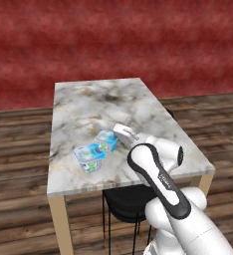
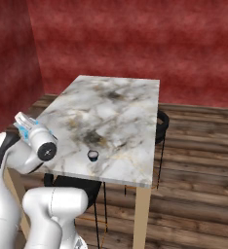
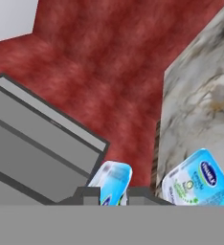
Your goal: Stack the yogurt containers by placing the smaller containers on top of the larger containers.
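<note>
Gripper clenched on the small light-blue tub, lifted just off the marble table. Big blue-topped tub sits on the table just beside it, to the arm's left and lower, probably 1 short sideways shift away. Tiny dark cup stands well apart near the table's front edge.

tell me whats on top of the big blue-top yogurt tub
Nothing: the big tub's blue lid is bare. The small light-blue tub is beside it, pinched in the gripper. The tiny dark cup stands apart on the table.
</note>
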You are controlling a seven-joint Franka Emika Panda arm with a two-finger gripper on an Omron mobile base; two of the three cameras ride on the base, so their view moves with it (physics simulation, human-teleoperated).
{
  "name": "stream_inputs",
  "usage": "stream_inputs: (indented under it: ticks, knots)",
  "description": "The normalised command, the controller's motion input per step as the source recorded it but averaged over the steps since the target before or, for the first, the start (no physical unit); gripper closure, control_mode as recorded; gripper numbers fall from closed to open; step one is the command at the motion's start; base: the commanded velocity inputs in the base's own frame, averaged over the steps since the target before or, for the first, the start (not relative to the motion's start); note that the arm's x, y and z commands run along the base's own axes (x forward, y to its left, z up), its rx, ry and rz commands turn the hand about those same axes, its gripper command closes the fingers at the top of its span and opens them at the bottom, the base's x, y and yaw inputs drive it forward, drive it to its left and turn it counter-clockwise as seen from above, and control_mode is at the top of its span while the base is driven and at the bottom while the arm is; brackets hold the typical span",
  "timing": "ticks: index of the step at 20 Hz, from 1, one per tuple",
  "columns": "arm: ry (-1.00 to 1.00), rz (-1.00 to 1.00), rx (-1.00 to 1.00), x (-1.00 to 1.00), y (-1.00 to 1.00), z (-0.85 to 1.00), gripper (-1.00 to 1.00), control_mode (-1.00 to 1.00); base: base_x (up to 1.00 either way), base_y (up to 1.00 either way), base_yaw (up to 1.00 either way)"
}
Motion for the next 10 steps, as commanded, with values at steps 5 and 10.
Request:
stream_inputs:
  ticks: [5, 10]
  knots:
    - [0.00, 0.00, 0.00, 0.28, 0.22, -0.21, 1.00, -1.00, 0.00, 0.00, 0.00]
    - [0.00, 0.00, 0.00, 0.17, 0.14, -0.18, 1.00, -1.00, 0.00, 0.00, 0.00]
